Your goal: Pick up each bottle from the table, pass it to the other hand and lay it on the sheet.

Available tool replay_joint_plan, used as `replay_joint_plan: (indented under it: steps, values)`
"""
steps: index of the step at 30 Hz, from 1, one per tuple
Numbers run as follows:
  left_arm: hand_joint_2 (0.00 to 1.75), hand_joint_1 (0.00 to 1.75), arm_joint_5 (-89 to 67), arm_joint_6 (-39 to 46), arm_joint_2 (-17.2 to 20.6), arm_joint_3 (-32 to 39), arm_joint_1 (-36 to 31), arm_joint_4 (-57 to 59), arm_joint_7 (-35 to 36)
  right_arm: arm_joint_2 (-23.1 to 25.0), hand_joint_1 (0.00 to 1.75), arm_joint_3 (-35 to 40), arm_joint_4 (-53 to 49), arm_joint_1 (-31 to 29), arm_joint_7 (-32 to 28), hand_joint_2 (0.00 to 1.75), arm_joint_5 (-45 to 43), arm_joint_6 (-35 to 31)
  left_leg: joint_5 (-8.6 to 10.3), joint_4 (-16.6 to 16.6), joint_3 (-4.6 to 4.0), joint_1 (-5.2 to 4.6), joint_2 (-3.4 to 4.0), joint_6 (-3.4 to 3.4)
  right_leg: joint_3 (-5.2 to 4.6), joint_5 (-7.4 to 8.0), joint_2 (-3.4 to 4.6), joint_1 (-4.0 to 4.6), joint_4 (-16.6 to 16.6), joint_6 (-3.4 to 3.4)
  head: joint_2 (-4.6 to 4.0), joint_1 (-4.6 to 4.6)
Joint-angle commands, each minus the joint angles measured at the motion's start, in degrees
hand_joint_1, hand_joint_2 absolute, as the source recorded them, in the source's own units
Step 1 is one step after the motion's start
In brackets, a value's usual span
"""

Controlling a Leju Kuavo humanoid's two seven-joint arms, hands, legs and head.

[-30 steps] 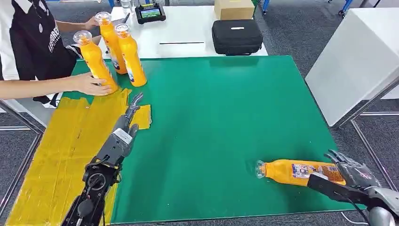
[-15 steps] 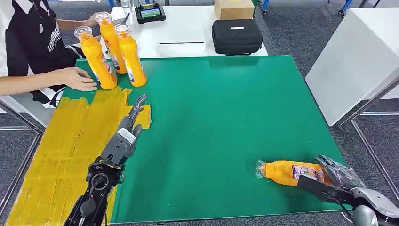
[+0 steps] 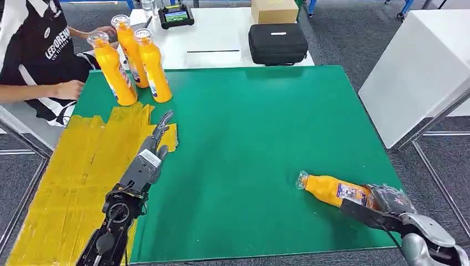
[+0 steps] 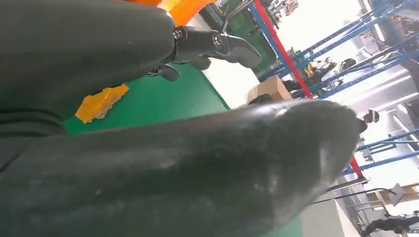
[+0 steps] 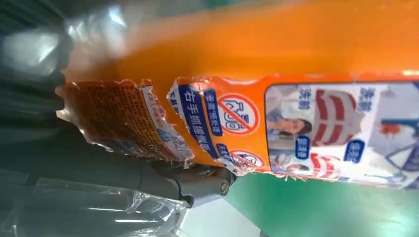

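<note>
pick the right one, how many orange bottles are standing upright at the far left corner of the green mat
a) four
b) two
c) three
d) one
c) Three upright bottles stand clustered at the far left corner of the green mat, caps up; the fourth bottle lies on its side near the right hand.

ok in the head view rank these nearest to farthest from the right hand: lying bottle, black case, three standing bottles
1. The lying bottle, at the mat's near right, its base in the right hand.
2. The black case, on the white table beyond the mat.
3. The three standing bottles, at the mat's far left corner.
</note>
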Motion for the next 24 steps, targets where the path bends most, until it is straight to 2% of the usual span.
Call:
replay_joint_plan:
  steps: [1,2,4,5,6,7,9,10,11,15,24]
  values:
    - [0.0,0.0,-0.62,0.36,0.01,0.53,-0.16,1.82,0.51,2.97,1.75,3.38,4.21,-2.38,-1.89,1.75,0.75,-4.49,-0.07,-0.05,0.23,0.1,0.08,-0.13,0.26,-0.02,0.12,0.1,-0.12,-0.1,0.0,0.0]
    - [0.0,0.0,-0.73,0.44,0.09,0.68,0.36,1.21,0.49,4.34,1.75,3.15,3.67,-3.2,-3.63,1.75,0.27,-7.8,-0.18,-0.09,0.52,0.14,0.13,-0.25,0.56,-0.11,0.21,0.13,-0.19,-0.19,0.0,-0.02]
    - [0.0,0.0,-0.97,0.57,0.2,0.86,1.28,0.19,0.22,7.31,1.75,2.13,1.35,-4.01,-8.57,1.75,-3.55,-12.22,-0.07,-0.05,0.19,0.09,0.19,-0.11,0.22,0.01,0.22,0.11,-0.1,-0.09,0.0,0.0]
    - [0.0,0.0,-1.04,0.4,0.16,0.78,1.66,-0.32,-0.12,9.82,1.75,1.3,-0.71,-4.51,-11.99,1.75,-7.05,-14.77,-0.14,-0.07,0.35,0.11,0.36,-0.19,0.34,-0.01,0.42,0.14,-0.13,-0.14,0.0,0.0]
    - [0.0,0.0,-1.05,-0.08,0.1,0.4,1.78,-0.55,-0.53,12.74,1.75,-0.14,-2.88,-4.76,-15.08,1.75,-11.6,-16.85,-0.07,-0.06,0.16,0.07,0.29,-0.13,0.15,0.03,0.33,0.09,-0.06,-0.1,0.0,-0.02]
    - [0.0,0.0,-1.09,-0.34,-0.1,0.02,1.76,-0.48,-0.67,14.6,1.75,-0.37,-4.15,-4.92,-16.18,1.75,-13.45,-17.94,-0.14,-0.07,0.3,0.08,0.4,-0.21,0.27,-0.01,0.46,0.1,-0.07,-0.16,0.0,0.0]
    - [0.0,0.0,-3.37,2.13,-0.7,-1.11,1.45,-0.05,-1.1,21.44,1.75,-2.75,-7.66,-5.47,-20.42,1.75,-25.26,-19.57,-0.08,-0.05,0.15,0.09,0.27,-0.17,0.14,0.0,0.3,0.13,-0.04,-0.12,0.0,0.0]
    - [1.75,0.0,-3.42,2.78,-1.08,-1.35,1.13,0.31,-0.93,22.98,1.75,-2.67,-8.86,-5.62,-21.21,1.75,-28.12,-19.02,-0.05,-0.05,0.11,0.1,0.22,-0.15,0.11,0.01,0.26,0.13,-0.04,-0.11,0.0,-0.02]
    - [1.75,0.0,-2.54,2.8,-1.17,-1.92,0.29,1.02,-0.71,24.86,1.75,-2.48,-10.29,-6.3,-21.34,1.75,-31.99,-18.81,-0.12,-0.04,0.26,0.15,0.29,-0.23,0.24,-0.06,0.34,0.18,-0.03,-0.17,0.0,-0.02]
    - [1.75,0.0,0.32,1.97,-0.35,-3.28,-1.28,1.72,-0.62,24.41,1.75,-0.55,-9.34,-8.35,-19.6,1.75,-36.77,-17.24,-0.02,0.0,0.05,0.16,0.13,-0.14,0.07,-0.03,0.16,0.17,0.03,-0.09,0.0,-0.02]
    - [1.75,0.0,4.11,-0.03,0.92,-8.35,-6.0,4.52,0.19,25.72,1.75,9.51,7.0,-17.43,-20.71,1.75,-46.6,-13.0,0.02,-0.02,0.06,0.12,0.19,-0.13,0.1,0.03,0.27,0.13,-0.02,-0.11,0.0,0.0]
